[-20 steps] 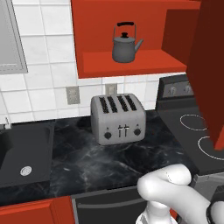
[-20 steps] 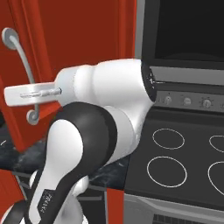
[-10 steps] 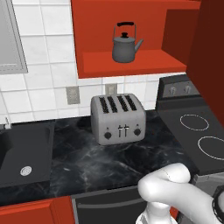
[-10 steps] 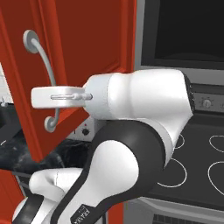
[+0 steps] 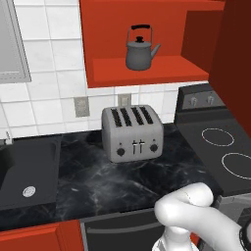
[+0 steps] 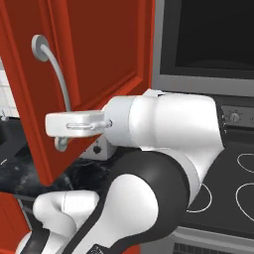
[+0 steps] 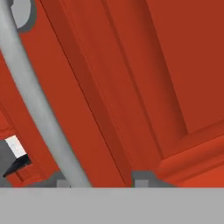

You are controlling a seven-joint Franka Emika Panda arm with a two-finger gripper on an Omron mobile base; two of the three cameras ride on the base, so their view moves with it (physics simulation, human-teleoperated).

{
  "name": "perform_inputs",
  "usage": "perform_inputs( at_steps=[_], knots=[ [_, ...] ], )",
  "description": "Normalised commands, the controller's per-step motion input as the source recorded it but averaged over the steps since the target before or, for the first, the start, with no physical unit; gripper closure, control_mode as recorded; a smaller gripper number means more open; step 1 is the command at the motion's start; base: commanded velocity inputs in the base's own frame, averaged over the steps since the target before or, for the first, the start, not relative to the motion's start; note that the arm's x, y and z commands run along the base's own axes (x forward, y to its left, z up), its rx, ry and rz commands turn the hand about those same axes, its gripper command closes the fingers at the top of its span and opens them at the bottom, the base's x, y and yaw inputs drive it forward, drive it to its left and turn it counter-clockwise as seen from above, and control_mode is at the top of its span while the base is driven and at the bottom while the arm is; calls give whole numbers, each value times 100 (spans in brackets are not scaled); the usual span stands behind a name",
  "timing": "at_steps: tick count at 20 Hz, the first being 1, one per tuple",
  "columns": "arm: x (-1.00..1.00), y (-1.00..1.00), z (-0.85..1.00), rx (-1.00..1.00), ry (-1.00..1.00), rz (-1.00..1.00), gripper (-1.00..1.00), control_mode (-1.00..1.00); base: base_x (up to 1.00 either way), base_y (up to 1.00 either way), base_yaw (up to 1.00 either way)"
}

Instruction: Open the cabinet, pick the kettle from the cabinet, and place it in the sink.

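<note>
The red cabinet [image 5: 147,44] stands open above the black marble counter [image 5: 127,181], its door [image 6: 94,59] swung wide toward the stove [image 5: 220,152]. At the door's silver bar handle [image 6: 57,84], the robot's hand [image 7: 98,183] sits with fingers [image 7: 141,179] spread either side of the bar, not clamping it. The grey kettle [image 5: 139,50] rests upright on the cabinet shelf, above the toaster [image 5: 131,133]; the sink [image 5: 29,171] lies at the left.
</note>
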Motion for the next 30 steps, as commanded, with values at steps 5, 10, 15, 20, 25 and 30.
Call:
perform_inputs(
  at_steps=[5,10,15,20,25,30],
  knots=[
    [16,-15,-39,6,-18,-13,-100,-100,0,0,0],
    [9,-41,-27,1,-4,-27,-100,-100,0,0,0],
    [-3,-44,-11,1,8,-35,-100,-100,0,0,0],
    [-24,-20,-1,0,20,-40,-100,-100,0,0,0],
    [-13,-1,-6,0,33,-32,-100,-100,0,0,0],
    [-14,1,-4,0,18,-25,-100,-100,0,0,0]
  ],
)
